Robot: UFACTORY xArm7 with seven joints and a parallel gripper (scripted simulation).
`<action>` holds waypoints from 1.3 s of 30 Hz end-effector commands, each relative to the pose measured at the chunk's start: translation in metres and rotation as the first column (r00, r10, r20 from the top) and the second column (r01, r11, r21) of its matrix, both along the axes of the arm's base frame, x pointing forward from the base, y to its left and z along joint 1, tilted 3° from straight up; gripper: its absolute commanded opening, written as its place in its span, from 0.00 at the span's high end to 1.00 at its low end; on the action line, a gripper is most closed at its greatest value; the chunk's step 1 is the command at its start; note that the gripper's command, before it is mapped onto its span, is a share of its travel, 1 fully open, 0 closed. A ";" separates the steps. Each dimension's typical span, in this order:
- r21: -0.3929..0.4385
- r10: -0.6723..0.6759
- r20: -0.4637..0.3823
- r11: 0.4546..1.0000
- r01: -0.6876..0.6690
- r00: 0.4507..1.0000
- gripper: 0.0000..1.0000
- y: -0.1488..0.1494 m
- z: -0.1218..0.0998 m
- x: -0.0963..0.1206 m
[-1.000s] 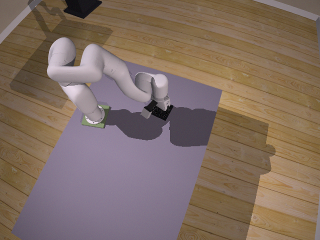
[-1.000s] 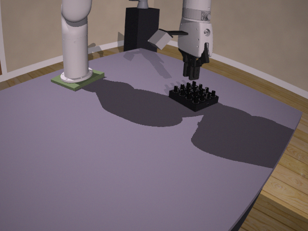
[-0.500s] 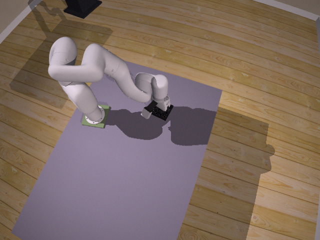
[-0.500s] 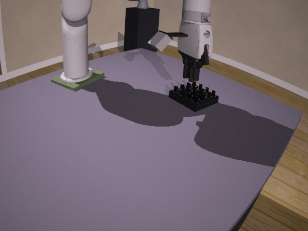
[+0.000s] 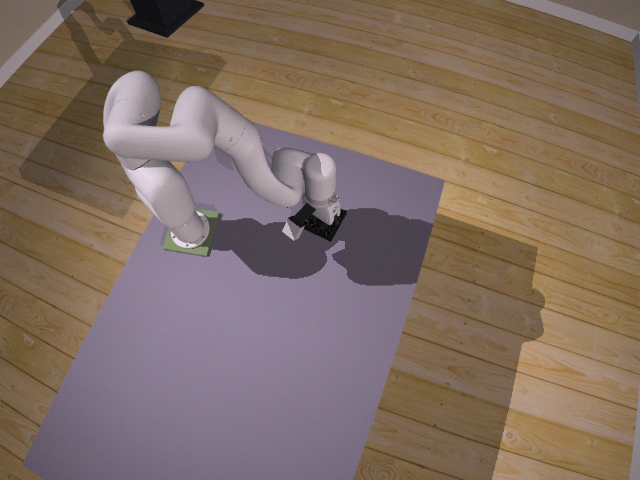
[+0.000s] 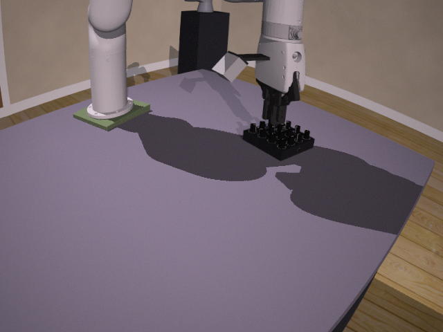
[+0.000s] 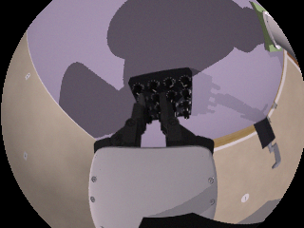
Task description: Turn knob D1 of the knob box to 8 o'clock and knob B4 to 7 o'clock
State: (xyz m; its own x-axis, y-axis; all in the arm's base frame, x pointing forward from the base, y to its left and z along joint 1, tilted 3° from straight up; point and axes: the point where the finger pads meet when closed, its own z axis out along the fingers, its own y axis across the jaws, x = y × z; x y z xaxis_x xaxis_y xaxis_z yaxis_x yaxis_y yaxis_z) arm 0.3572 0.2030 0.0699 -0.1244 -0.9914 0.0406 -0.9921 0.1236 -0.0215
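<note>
The black knob box point(image 6: 279, 139) stands on its feet on the purple table, at its far right part, with several black knobs on top. It also shows in the overhead view point(image 5: 323, 224) and in the wrist view point(image 7: 163, 91). My gripper point(image 6: 273, 120) points straight down over the box's rear-left part, with its fingertips just above the knobs. The fingers stand a narrow gap apart, with nothing between them in the wrist view point(image 7: 152, 113). The knob names and white lines are too small to read.
The arm's green base plate point(image 6: 111, 111) sits at the table's far left. A black pedestal point(image 6: 203, 39) stands behind the table. The table's right edge point(image 6: 411, 200) runs close behind the box.
</note>
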 end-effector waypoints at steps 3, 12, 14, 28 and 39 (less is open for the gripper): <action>0.003 0.000 0.002 1.000 0.000 1.000 0.81 0.001 -0.007 0.001; 0.003 0.000 0.002 1.000 0.000 1.000 0.81 0.001 -0.015 0.001; 0.003 0.000 0.002 1.000 0.000 1.000 0.81 0.001 -0.017 0.001; 0.003 0.000 0.002 1.000 0.000 1.000 0.81 0.001 -0.023 0.002; 0.003 0.000 0.002 1.000 0.000 1.000 0.81 0.001 -0.023 0.002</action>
